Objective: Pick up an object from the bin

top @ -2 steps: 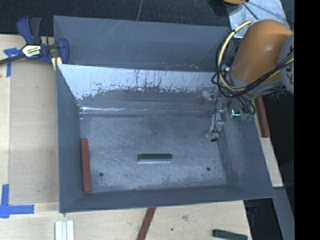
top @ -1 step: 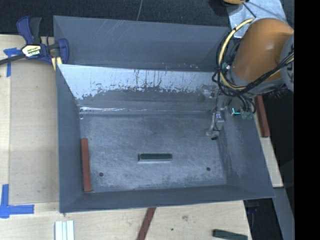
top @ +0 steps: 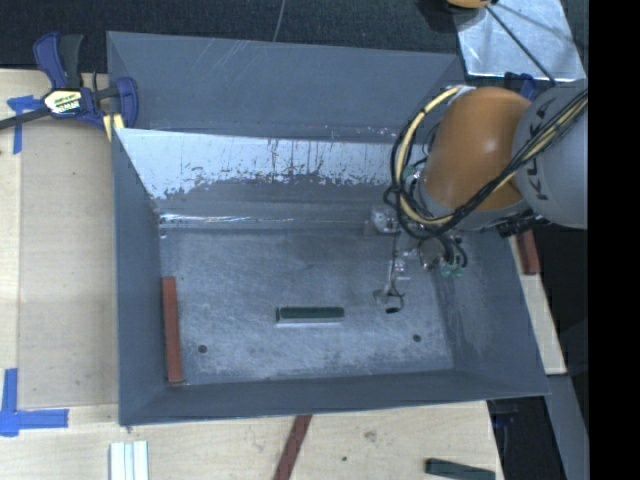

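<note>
Nothing seems picked yet; our gripper point(top: 393, 296) hangs right of the dark green bar point(top: 310, 314), whether clenched we cannot tell.

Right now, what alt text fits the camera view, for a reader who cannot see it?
The gripper reaches into the grey bin, just right of a dark green bar lying on its floor. A reddish-brown bar lies along the left wall.
</note>
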Robot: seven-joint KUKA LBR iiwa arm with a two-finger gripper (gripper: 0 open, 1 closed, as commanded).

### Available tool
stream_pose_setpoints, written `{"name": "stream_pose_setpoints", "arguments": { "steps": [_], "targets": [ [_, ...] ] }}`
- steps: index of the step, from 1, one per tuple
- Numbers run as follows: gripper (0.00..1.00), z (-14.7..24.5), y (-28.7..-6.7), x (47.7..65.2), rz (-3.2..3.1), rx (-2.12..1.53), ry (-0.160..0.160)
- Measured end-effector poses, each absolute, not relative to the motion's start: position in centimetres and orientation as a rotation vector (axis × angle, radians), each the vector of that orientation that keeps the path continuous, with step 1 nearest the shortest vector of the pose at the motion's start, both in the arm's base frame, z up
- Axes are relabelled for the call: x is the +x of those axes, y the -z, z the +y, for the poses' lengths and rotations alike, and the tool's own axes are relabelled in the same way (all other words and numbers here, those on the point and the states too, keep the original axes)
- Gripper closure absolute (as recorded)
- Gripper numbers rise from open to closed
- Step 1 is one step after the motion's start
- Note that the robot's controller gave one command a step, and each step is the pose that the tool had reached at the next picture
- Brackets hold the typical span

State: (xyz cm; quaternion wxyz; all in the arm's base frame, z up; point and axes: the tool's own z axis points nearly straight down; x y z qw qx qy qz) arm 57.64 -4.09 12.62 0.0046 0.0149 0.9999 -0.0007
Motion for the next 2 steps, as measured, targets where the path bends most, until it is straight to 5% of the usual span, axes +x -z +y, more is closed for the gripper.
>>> {"name": "stream_pose_setpoints", "arguments": {
  "steps": [1,2],
  "targets": [
    [0.0,-0.7,-9.4,58.1,3.119,0.349,0.0],
    [0.0,1.1,-8.4,56.3,3.123,0.32,0.0]
  ]
}}
